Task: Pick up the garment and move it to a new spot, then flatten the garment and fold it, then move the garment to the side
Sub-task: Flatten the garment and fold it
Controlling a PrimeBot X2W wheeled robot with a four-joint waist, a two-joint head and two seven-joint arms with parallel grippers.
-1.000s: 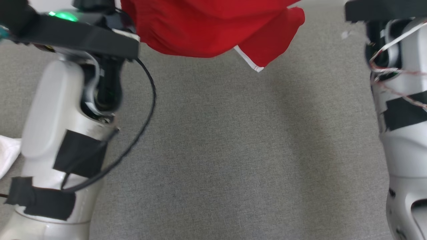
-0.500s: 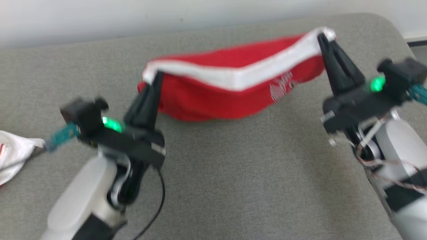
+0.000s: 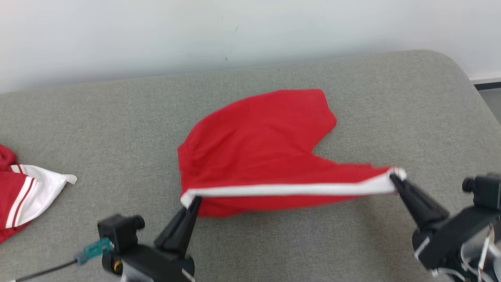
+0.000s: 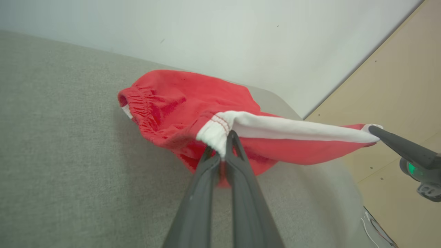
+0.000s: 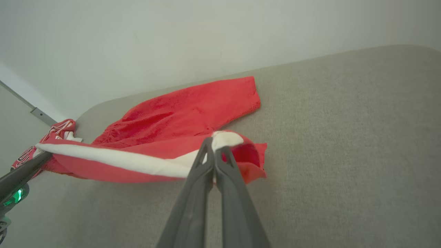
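The left gripper [image 3: 194, 203] is closed tight on one end of the white band [image 3: 289, 190] that runs along the edge of the red cloth garment [image 3: 258, 145]. The right gripper [image 3: 393, 178] is closed in the same way on the other end of this band. Between the two grippers the band is pulled almost straight and is lifted a little above the wide grey woven cushion [image 3: 117, 113]. The two wrist views confirm it: in each one the pair of dark fingers pinches a white corner, with no gap between the fingers.

The rest of the garment lies on the cushion, around its middle, and spreads from the band toward the back edge of the cushion. It has some soft wrinkles, and one leg reaches farthest to the back.

At the left edge of the cushion, well apart from the garment, lies another red and white cloth [image 3: 23, 192].

I judge that the pick-up and the move to a new spot are nearly done and the flattening is in hand. The fold and the move to the side of the cushion are not yet done.
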